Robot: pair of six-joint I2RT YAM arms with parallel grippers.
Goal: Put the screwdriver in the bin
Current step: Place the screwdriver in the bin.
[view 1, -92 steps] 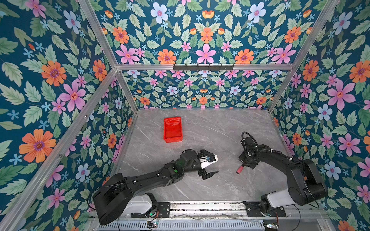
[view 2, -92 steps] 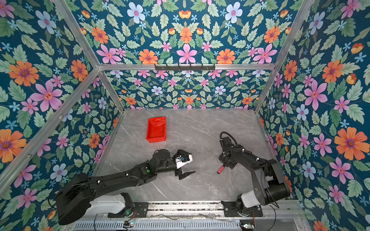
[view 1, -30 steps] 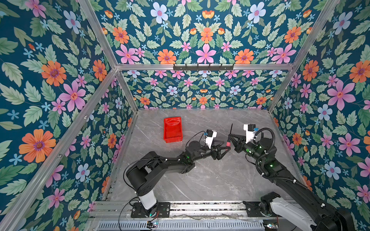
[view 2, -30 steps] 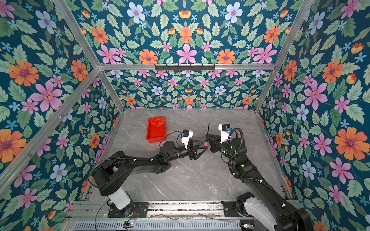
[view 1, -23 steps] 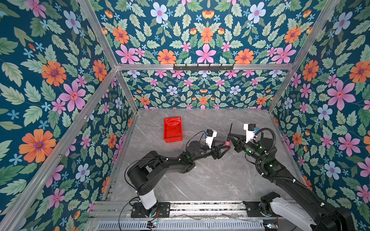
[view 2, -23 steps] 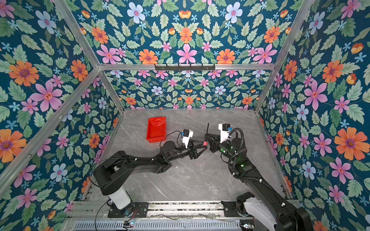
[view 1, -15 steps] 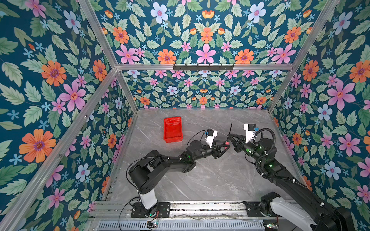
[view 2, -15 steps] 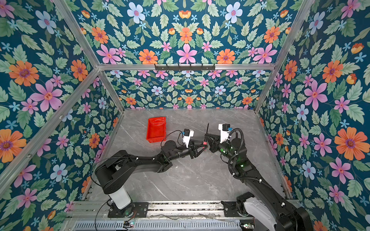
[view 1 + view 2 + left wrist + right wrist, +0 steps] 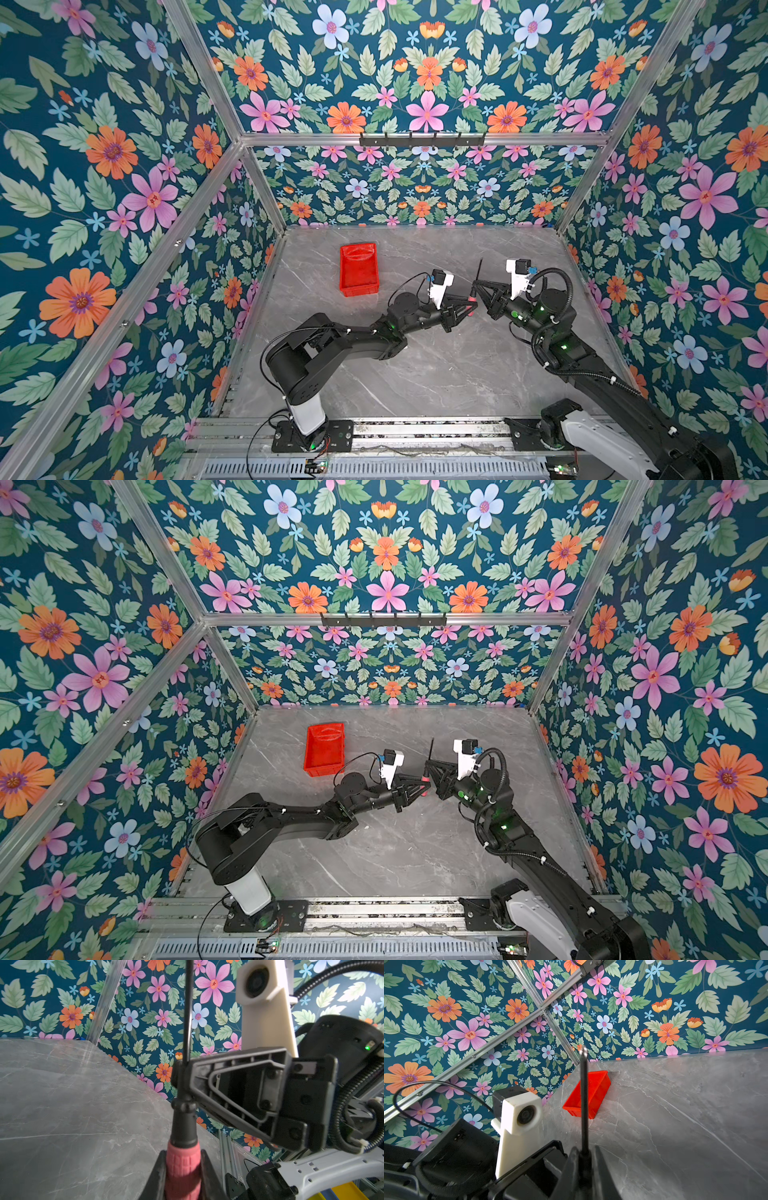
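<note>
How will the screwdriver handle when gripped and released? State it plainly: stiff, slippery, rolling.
Likely stiff: the screwdriver shows a straight shaft. Its ribbed pink handle, clamped in the left gripper, probably resists slipping. The round handle may roll on release, and the bin isn't beneath to contain it.

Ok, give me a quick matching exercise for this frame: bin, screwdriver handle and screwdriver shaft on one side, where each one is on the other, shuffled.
Things:
1. bin
2. screwdriver handle
3. screwdriver shaft

Places:
A. clamped in the left claw
B. between the fingers of the right claw, tip sticking out beyond them
C. standing on the table, apart from both arms

Pairs: 1-C, 2-A, 3-B
</note>
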